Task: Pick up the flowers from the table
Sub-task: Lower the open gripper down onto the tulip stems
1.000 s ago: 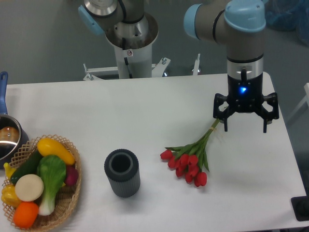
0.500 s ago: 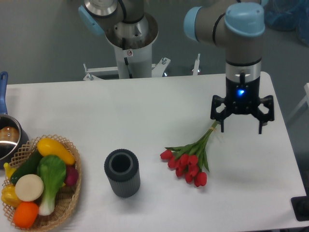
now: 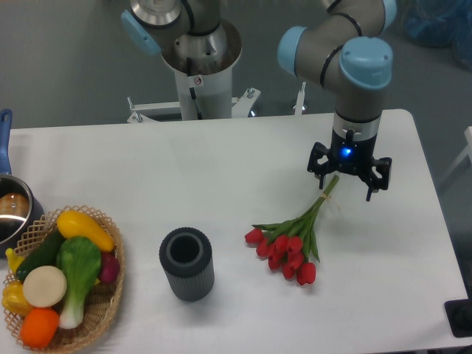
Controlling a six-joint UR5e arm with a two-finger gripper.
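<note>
White table [image 3: 184,169] | flowers [image 3: 289,240] lying flat | gripper [image 3: 346,184] fingers apart above stem ends

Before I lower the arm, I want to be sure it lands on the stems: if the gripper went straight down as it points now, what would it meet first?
Most likely the stem end of the flowers, just under the open gripper; depth is unclear, so it could touch the table beside them.

A dark grey ribbed cylindrical cup [image 3: 186,263] stands upright, open at the top. Well to its left sits a wicker basket [image 3: 108,302] holding a yellow squash [image 3: 85,229], a green-and-white leafy vegetable [image 3: 78,271], an orange [image 3: 39,327] and other produce. A metal pot with a blue handle [image 3: 10,206] shows at the left edge.
</note>
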